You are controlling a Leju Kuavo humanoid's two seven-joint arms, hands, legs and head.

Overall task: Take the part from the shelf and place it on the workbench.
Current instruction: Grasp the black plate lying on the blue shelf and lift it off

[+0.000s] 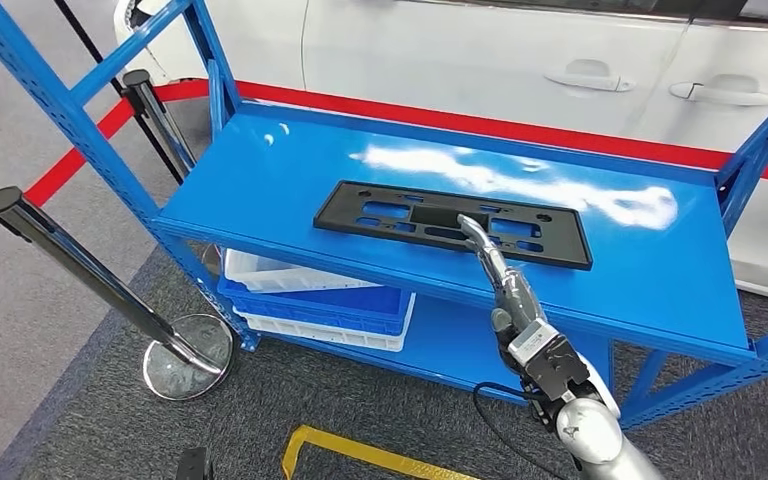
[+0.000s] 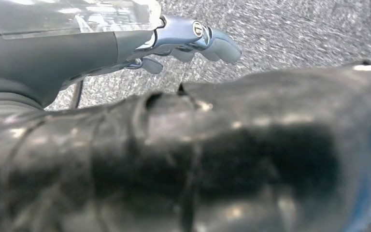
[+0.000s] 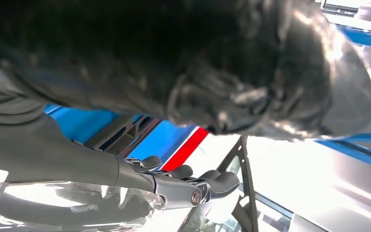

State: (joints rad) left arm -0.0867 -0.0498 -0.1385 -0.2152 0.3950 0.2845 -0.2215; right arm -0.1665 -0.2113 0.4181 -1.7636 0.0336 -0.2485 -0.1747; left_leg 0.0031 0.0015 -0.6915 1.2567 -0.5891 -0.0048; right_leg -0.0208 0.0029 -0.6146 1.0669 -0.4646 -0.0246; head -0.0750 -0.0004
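Note:
A flat black plastic part (image 1: 450, 222) with several cut-outs lies on the top board of the blue shelf (image 1: 260, 180). My right hand (image 1: 495, 265) reaches over the shelf's front edge, its fingers stretched out and their tips past the part's near edge, over its central recess. Nothing is gripped. In the right wrist view the right hand (image 3: 174, 186) has straight fingers, with the part (image 3: 118, 133) and blue board behind them. My left hand (image 2: 183, 41) hangs over grey carpet, fingers loosely extended and holding nothing.
White and blue bins (image 1: 310, 300) sit on the lower shelf. Two black stanchion posts (image 1: 80, 265) with a round base (image 1: 188, 357) stand left of the shelf. A white car (image 1: 520, 60) is behind it. Yellow tape (image 1: 360, 455) marks the floor.

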